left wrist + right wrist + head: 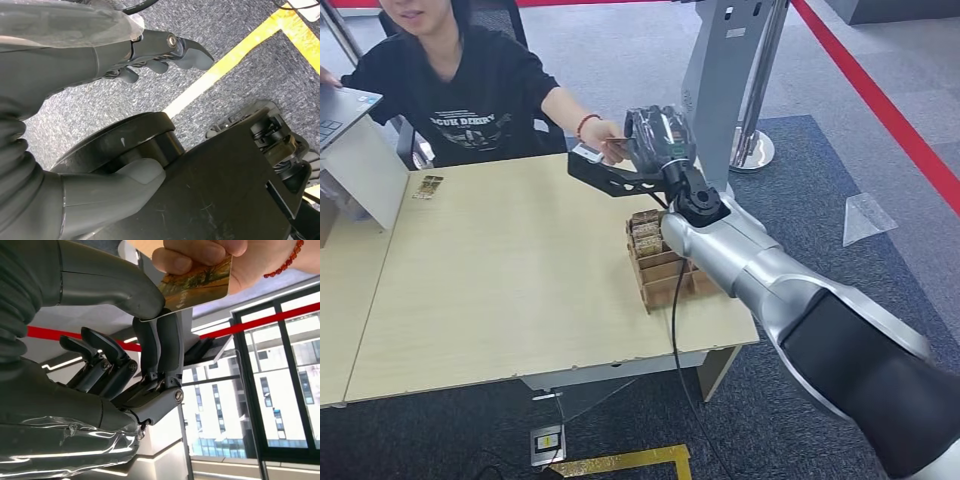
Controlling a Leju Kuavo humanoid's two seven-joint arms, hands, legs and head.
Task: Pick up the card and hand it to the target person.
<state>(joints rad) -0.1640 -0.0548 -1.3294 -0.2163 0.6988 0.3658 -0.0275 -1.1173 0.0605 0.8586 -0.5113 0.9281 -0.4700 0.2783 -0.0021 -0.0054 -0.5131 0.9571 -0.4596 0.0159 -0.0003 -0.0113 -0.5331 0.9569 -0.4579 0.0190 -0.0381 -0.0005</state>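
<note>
Right hand (657, 137) reaching across the far edge of the pale wooden table (509, 270) in the upper middle of the head view, wrapped in clear plastic over a dark grey shell. Thin rectangular card printed with an orange and green landscape (196, 282) pinched between the thick grey thumb (113, 277) and two dark fingers (166, 347) near the top centre of the right wrist frame; remaining fingers half curled and apart from it. Same card gripped at its other end by the person's hand with a red bead bracelet (211, 255), so held from both sides at once. In the head view, that person's hand (610, 143) just left of the robot hand, touching it around the card; seated person in a black printed T-shirt (463, 95) at upper left.

Brown cardboard divided tray with more cards stacked in its far compartment (660, 262) on the table at centre right, partly under the silver forearm. One small loose card (427, 186) lying at upper left of the table.

Left hand (124, 65) in the upper left of the left wrist frame, over grey carpet with a yellow floor line (226, 62), fingers loosely curled, grasping nothing.
</note>
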